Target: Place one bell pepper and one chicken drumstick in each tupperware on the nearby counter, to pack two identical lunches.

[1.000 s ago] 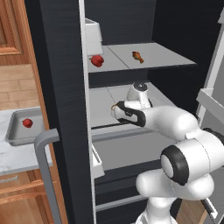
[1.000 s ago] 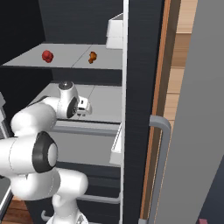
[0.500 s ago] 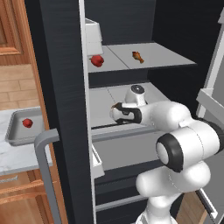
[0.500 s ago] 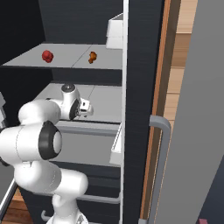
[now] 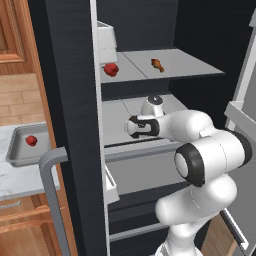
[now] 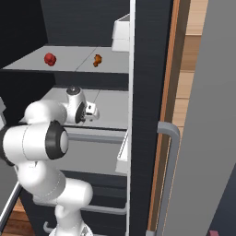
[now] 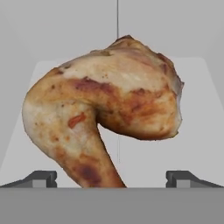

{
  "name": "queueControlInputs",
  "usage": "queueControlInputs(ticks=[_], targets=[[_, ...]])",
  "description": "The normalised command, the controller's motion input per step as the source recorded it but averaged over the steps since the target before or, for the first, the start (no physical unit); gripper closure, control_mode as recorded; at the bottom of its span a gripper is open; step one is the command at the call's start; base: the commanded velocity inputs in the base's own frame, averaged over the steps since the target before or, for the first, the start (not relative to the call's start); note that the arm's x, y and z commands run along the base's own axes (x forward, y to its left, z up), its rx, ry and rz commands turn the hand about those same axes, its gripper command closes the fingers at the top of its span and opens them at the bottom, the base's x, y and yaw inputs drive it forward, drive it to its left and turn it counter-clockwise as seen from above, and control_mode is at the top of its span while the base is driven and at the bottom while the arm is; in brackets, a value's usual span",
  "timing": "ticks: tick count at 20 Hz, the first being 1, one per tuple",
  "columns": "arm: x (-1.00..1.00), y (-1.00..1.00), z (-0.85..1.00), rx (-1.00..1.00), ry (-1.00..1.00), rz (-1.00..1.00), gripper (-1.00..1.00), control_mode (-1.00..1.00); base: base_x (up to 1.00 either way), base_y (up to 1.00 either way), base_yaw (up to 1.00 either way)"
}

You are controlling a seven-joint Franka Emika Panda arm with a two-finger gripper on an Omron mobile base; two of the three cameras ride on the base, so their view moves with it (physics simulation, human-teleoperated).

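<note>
A golden-brown chicken drumstick (image 7: 105,113) lies on the grey fridge shelf (image 7: 197,144), close in front of the hand. My gripper (image 7: 113,177) is open, its fingertips (image 7: 41,177) wide on either side of the thin bone end, touching nothing. The hand (image 5: 134,126) reaches in over the lower shelf (image 6: 108,103). On the upper shelf sit a red bell pepper (image 5: 111,69) and a second drumstick (image 5: 157,64), also seen as bell pepper (image 6: 50,58) and drumstick (image 6: 97,60). The grey tupperware (image 5: 12,150) on the marble counter (image 5: 20,177) holds another bell pepper (image 5: 31,140).
The open fridge door's edge (image 5: 95,125) with its grey handle (image 5: 52,200) stands between the shelves and the counter. A white box (image 5: 106,40) sits at the upper shelf's left. In the right base view another handle (image 6: 168,175) stands at the right.
The hand has pushed further in along the lower shelf toward the drumstick, and the arm's elbow has swung. The jaws have stayed open.
</note>
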Motion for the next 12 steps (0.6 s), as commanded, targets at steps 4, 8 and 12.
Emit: queueControlInputs(ticks=[4, 8, 12], targets=[[0.08, 0.0, -0.34, 0.0, 0.0, -0.01, -1.0, -1.0, 0.0, 0.0, 0.0], [-0.03, 0.0, -0.54, 0.0, 0.0, -0.04, -1.0, -1.0, 0.0, 0.0, 0.0], [-0.18, 0.0, -0.61, 0.0, 0.0, -0.04, -1.0, -1.0, 0.0, 0.0, 0.0]])
